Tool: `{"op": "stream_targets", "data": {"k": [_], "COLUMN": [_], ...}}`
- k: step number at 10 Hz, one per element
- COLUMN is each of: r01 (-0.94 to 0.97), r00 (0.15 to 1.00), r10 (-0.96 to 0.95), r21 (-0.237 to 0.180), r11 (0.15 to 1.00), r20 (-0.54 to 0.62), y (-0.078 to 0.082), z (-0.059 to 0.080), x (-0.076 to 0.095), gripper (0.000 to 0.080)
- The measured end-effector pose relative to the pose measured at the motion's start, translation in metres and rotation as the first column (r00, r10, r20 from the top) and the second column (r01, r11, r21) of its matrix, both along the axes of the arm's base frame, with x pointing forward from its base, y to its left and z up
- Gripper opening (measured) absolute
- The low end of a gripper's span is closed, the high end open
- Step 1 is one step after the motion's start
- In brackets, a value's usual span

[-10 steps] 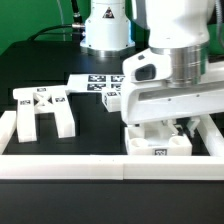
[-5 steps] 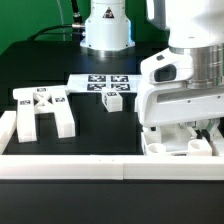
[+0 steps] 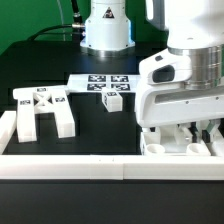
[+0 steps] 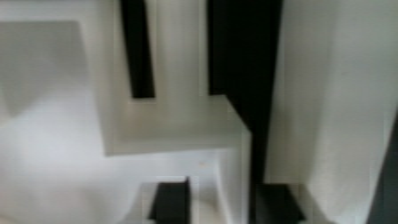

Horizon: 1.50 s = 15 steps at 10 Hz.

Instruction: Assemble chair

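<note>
My gripper [image 3: 187,132] is low at the exterior view's front right, over a blocky white chair part [image 3: 160,147] that lies against the front rail. In the wrist view the two dark fingertips [image 4: 169,203] stand on either side of a white wall of that part [image 4: 178,130], with the gripper [image 4: 226,205] closed around it. The cross-braced chair frame [image 3: 40,110] with tags lies at the exterior view's left. A small tagged white block [image 3: 113,100] sits in the middle. Much of the held part is hidden by the hand.
The marker board [image 3: 90,80] lies behind the small block. A long white rail [image 3: 70,165] edges the front of the black table. The arm's white base [image 3: 105,25] stands at the back.
The gripper and the white chair part moved toward the exterior view's right between one second and half a second ago. Since then nothing has moved.
</note>
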State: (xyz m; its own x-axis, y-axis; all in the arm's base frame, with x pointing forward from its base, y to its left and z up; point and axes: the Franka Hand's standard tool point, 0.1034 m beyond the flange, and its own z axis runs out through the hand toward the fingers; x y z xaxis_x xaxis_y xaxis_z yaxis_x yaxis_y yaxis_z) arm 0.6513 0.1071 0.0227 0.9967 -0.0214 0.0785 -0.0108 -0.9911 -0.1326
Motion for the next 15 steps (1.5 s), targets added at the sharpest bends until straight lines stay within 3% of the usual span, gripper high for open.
{"op": "stream_targets", "data": {"k": [1, 2, 3, 4, 5, 6, 8, 9, 15], "r01": [0.005, 0.01, 0.014, 0.008, -0.011, -0.039, -0.064, -0.079, -0.073], "r00": [1.0, 1.0, 1.0, 1.0, 1.0, 0.999, 0.998, 0.997, 0.997], "r10": [-0.005, -0.01, -0.014, -0.008, 0.012, 0.039, 0.065, 0.08, 0.073], "r21": [-0.007, -0.013, -0.019, -0.017, -0.018, -0.023, -0.03, -0.034, -0.034], "r11": [1.0, 1.0, 1.0, 1.0, 1.0, 0.999, 0.997, 0.996, 0.997], "r20": [-0.004, -0.005, -0.002, 0.007, 0.015, 0.017, 0.02, 0.016, 0.014], "y": [-0.006, -0.012, -0.017, -0.016, -0.015, -0.017, -0.02, -0.021, -0.021], "z": [-0.001, 0.0, 0.002, 0.009, 0.016, 0.024, 0.04, 0.042, 0.04], "x": [0.0, 0.0, 0.001, 0.002, -0.001, -0.007, -0.019, -0.026, -0.028], "gripper": [0.0274, 0.0274, 0.0456, 0.058, 0.058, 0.0637, 0.0646, 0.0646, 0.0648]}}
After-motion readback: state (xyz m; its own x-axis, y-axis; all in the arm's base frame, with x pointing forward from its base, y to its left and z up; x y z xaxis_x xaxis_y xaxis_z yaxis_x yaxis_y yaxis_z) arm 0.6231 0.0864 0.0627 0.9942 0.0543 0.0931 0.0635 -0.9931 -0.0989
